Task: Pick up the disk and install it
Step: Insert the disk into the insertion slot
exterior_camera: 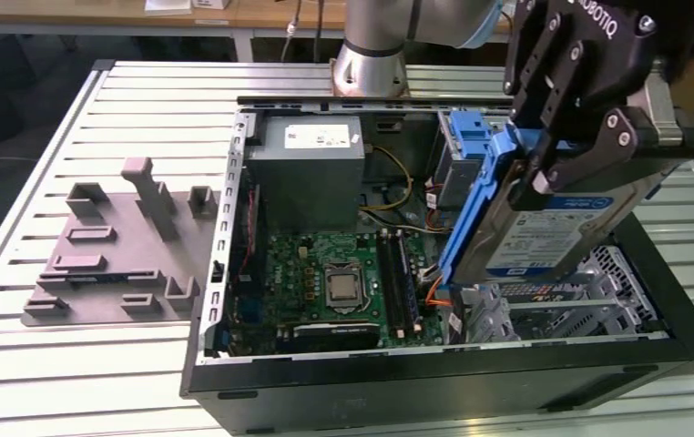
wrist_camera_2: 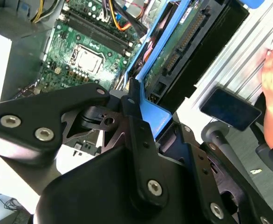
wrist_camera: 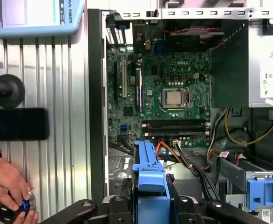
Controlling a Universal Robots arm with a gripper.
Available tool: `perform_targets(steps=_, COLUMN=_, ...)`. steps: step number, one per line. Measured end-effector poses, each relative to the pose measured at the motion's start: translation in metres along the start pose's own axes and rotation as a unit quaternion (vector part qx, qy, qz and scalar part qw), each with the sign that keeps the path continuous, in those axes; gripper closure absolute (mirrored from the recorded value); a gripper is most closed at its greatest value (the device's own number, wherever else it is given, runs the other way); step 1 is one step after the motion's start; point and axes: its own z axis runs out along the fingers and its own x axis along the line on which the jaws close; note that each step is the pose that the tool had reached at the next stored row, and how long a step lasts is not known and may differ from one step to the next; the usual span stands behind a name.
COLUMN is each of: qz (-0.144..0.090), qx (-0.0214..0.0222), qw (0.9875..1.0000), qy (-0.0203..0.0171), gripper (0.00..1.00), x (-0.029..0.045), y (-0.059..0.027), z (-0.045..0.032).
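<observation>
One black claw grips blue-railed silver disk, open black case beneath; picked, uninstalled; insertion likely needs rails aligned.

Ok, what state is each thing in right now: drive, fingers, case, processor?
Silver hard drive in blue plastic rails: held tilted above the open case, not yet seated.
Black gripper: fingers shut on the drive.
Black computer case: lying on its side, side panel off, open.
Square silver processor: exposed, no cooler over it.
</observation>
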Motion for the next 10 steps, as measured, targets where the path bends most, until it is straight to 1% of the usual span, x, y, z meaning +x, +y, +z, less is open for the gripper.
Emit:
perform_targets(steps=4, qz=0.000, qx=0.0000, qw=1.0000, qy=0.0001, gripper=0.64, x=0.0003, y=-0.0048, z=0.0018)
perform_targets(steps=10, qz=0.000, qx=0.0000, qw=1.0000, qy=0.0000, gripper=0.64, x=0.0000, y=-0.0151, z=0.0050)
